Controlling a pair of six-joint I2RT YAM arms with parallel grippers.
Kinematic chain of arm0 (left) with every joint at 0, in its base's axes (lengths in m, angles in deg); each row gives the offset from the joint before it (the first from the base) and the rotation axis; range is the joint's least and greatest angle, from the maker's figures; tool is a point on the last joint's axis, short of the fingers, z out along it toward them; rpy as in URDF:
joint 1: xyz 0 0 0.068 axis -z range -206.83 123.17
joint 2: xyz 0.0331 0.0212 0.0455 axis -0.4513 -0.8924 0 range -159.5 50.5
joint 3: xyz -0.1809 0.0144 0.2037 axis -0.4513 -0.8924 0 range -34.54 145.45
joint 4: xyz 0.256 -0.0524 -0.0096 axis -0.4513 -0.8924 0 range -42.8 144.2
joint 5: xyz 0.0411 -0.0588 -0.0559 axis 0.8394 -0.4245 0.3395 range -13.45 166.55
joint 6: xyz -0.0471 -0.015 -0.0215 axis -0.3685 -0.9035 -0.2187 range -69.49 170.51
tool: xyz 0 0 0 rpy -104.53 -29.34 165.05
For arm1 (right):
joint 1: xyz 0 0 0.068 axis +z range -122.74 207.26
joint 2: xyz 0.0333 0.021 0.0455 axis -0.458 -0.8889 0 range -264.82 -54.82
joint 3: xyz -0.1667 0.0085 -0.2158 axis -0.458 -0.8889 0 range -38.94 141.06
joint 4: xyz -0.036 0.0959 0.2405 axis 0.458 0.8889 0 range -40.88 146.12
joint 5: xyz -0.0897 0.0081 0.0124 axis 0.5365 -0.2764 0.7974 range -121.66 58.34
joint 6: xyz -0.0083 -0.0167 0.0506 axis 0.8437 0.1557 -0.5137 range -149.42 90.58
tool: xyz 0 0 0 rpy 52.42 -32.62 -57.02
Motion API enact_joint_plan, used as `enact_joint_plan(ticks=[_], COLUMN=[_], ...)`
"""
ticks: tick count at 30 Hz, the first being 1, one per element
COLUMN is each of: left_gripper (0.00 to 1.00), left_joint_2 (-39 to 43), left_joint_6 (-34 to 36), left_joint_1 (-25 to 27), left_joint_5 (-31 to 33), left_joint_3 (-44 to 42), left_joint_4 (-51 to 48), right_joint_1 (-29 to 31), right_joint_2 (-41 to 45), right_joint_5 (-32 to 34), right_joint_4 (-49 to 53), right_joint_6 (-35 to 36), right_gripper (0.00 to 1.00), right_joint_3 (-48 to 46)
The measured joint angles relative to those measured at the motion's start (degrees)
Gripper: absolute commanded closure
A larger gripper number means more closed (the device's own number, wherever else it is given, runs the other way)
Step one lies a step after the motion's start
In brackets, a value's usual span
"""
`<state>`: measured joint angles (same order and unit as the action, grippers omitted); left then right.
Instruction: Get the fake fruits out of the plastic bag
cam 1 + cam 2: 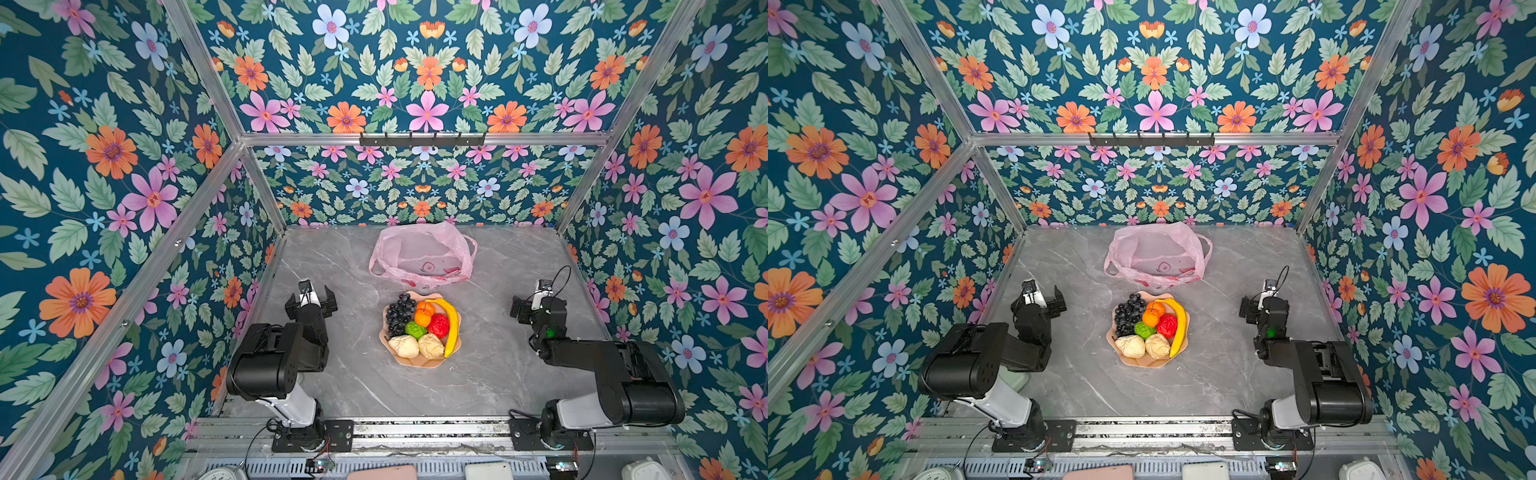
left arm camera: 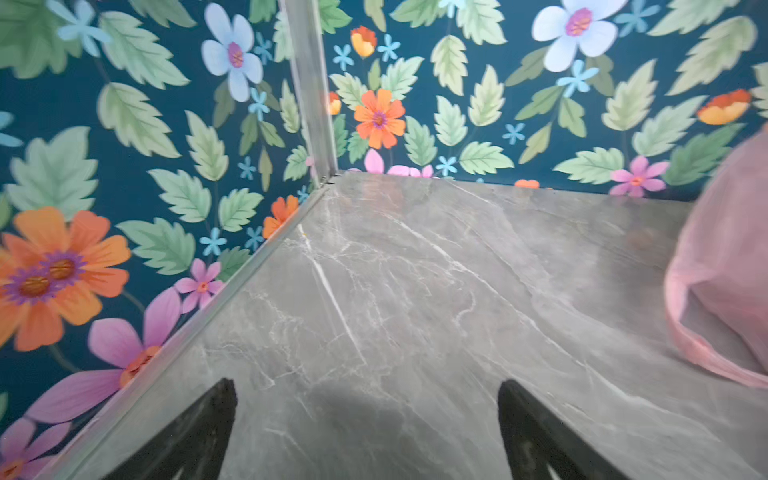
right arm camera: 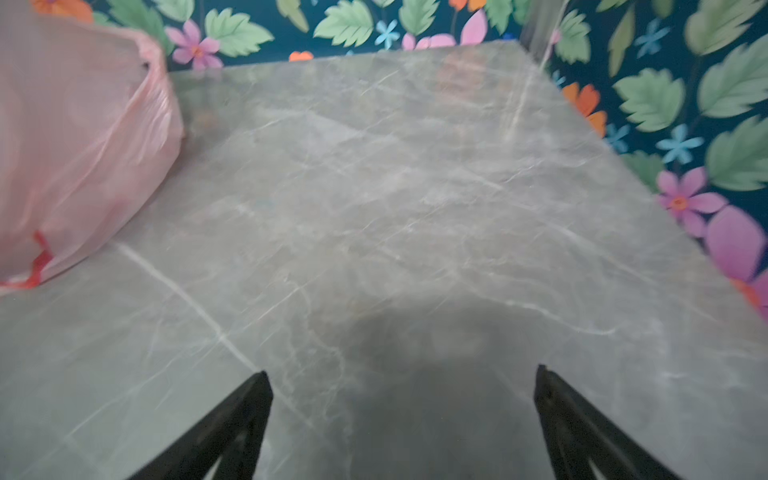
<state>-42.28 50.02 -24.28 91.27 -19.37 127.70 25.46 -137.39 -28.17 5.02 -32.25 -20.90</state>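
sitting heaped on a peach scalloped plate (image 1: 432, 365) at the middle of the grey marble surface (image 1: 353, 374), the fake fruits (image 1: 422, 328) are out of the plastic bag (image 1: 422, 249) in both top views. the bag stands open just beyond the plate, toward the far wall. the left gripper (image 1: 311, 300) and right gripper (image 1: 534, 305) hang on either side, well apart from both.

in the left wrist view the left gripper (image 2: 365, 382) is spread wide and empty over bare surface, with the bag (image 2: 723, 270) farther off to its right.

in the right wrist view the right gripper (image 3: 401, 370) is likewise released and holds nothing, with the bag (image 3: 75, 145) farther off to its left.
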Motion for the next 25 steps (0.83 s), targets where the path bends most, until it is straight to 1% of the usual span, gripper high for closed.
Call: enact_joint_plan(ticks=[2,8,25], left_gripper=[0.0,0.0,0.0], left_joint_2=[0.0,0.0,-0.09], left_joint_6=[-0.55,-0.68,-0.9], left_joint_1=[-0.13,-0.24,-0.28], left_joint_5=[-0.2,-1.05,-1.27], left_joint_3=[0.0,0.0,0.52], left_joint_4=[0.07,0.04,-0.81], right_joint_1=[-0.17,-0.33,-0.31], right_joint_2=[-0.2,-0.09,-0.04], right_joint_5=[-1.03,-2.97,-3.26], right_joint_4=[-2.08,-3.67,-3.65], right_joint_6=[-0.11,-0.48,-0.48], right_gripper=[0.01,0.01,0.01], right_joint_3=[0.02,0.0,0.0])
